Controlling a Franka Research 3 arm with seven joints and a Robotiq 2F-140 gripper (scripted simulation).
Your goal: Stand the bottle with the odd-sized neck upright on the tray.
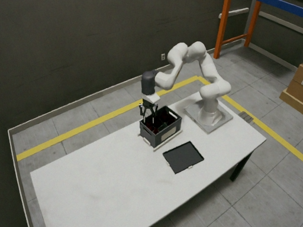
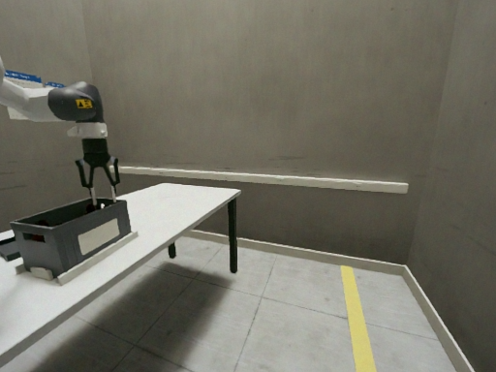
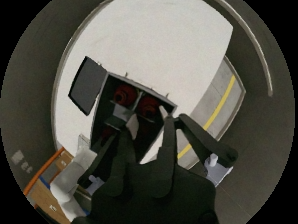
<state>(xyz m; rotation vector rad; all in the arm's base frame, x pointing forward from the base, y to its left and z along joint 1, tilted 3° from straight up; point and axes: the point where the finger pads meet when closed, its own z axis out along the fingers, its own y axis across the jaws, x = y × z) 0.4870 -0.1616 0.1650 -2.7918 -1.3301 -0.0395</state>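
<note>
End effector points down at crate, fingers parted.

Floor line: a yellow stripe on gray tiles
Tall frame: orange posts by the wall
Boxes: brown ones near the frame
Wall bar: a long white strip, up above the floor

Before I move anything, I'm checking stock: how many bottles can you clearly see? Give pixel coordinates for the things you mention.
2 distinctly, both inside the crate (image 1: 148, 136) (image 2: 48, 247) (image 3: 142, 88): one nearer the tray (image 1: 183, 157) (image 2: 10, 249) (image 3: 86, 87), another farther from it. Shadow and the fingers (image 1: 148, 119) (image 2: 104, 195) may hide others.
</note>
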